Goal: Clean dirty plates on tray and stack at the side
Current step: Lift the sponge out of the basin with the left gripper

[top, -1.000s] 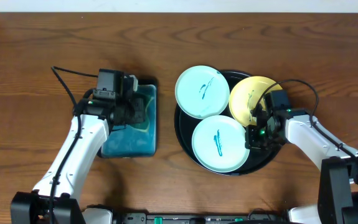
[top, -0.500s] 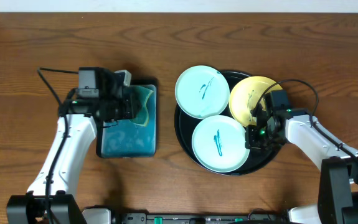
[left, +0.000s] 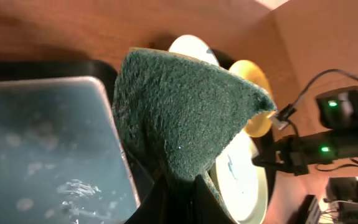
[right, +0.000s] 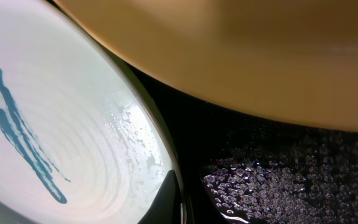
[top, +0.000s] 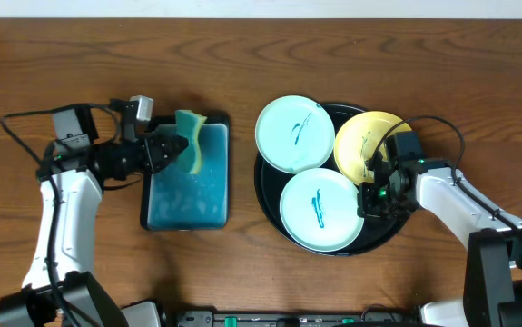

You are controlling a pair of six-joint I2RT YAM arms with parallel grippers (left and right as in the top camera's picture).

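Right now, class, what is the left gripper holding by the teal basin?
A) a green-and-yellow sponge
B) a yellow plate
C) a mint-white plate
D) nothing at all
A: the left gripper is pinching a sponge over the far end of the teal basin. The left wrist view shows the sponge's green scouring face rising from between the fingers.

Yellow plate [right: 228, 56] blurred, edge-cropped at the right wrist (only its near rim); left tool [left: 179, 186] tips under sponge [left: 185, 106] fold.
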